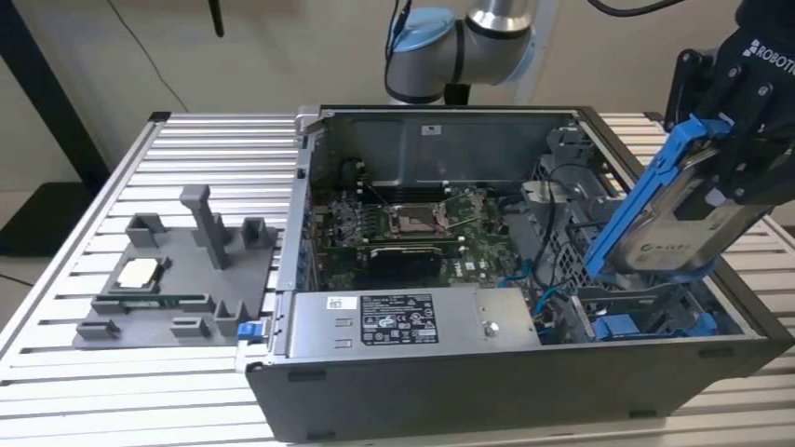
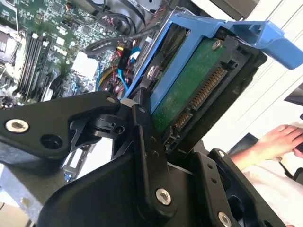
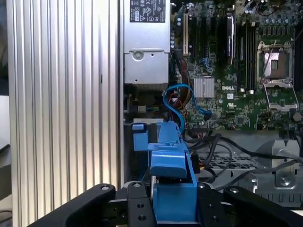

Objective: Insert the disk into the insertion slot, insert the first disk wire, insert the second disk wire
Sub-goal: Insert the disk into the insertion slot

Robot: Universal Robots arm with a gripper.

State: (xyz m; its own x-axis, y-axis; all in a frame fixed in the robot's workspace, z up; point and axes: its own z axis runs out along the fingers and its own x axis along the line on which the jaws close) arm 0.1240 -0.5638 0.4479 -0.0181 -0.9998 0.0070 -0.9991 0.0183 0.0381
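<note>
My gripper (image 1: 718,186) is shut on the disk (image 1: 677,228), a silver-grey drive in a bright blue caddy. It hangs steeply tilted over the computer case's near corner, at the exterior view's right. Its lower end is just above the insertion slot (image 1: 617,328), a grey bay with blue rails. In the second wrist view a black finger (image 2: 142,127) presses on the caddy beside the disk (image 2: 189,90), whose green board and connector face the camera. The first wrist view looks down along the blue caddy (image 3: 171,163) between the fingers. Blue wires (image 3: 173,101) loop loose in the case beside the slot.
The open case holds a motherboard (image 1: 404,228) and a labelled silver power-supply box (image 1: 397,321). A grey fixture plate (image 1: 174,279) with upright posts lies on the slatted table (image 1: 74,372) at the exterior view's left. A person's hand (image 2: 279,139) is near the case.
</note>
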